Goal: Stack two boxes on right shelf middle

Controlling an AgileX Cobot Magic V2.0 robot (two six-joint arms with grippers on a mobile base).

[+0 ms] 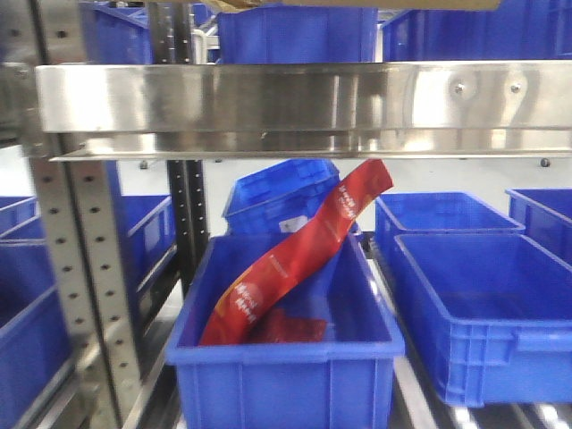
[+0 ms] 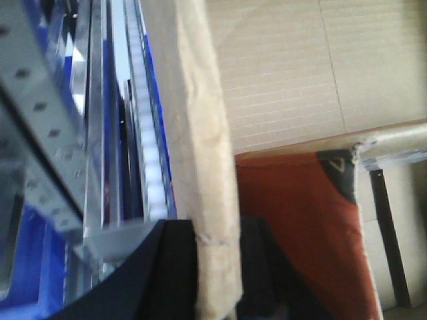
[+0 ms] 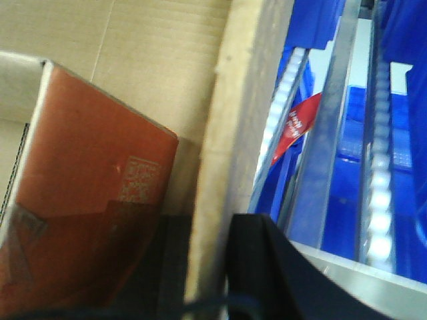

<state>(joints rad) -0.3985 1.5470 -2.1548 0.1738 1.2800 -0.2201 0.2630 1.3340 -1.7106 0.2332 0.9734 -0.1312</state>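
A brown cardboard box (image 2: 280,73) is held by both arms, each gripping one upright side wall. My left gripper (image 2: 217,230) is shut on the box's wall (image 2: 200,133), one black finger on each face. My right gripper (image 3: 210,233) is shut on the opposite wall (image 3: 240,100) the same way. An orange-red pack (image 3: 87,167) lies inside the box. The right shelf middle shows as a shiny steel rail (image 1: 304,107), with white rollers (image 2: 150,167) beside the box. A sliver of cardboard (image 1: 357,4) peeks above the rail. I can make out only one box.
Blue bins (image 1: 286,357) (image 1: 483,304) fill the level under the rail, one holding a long red packet (image 1: 304,250). More blue bins (image 1: 295,36) stand behind the rail. A perforated steel upright (image 1: 89,268) rises at the left.
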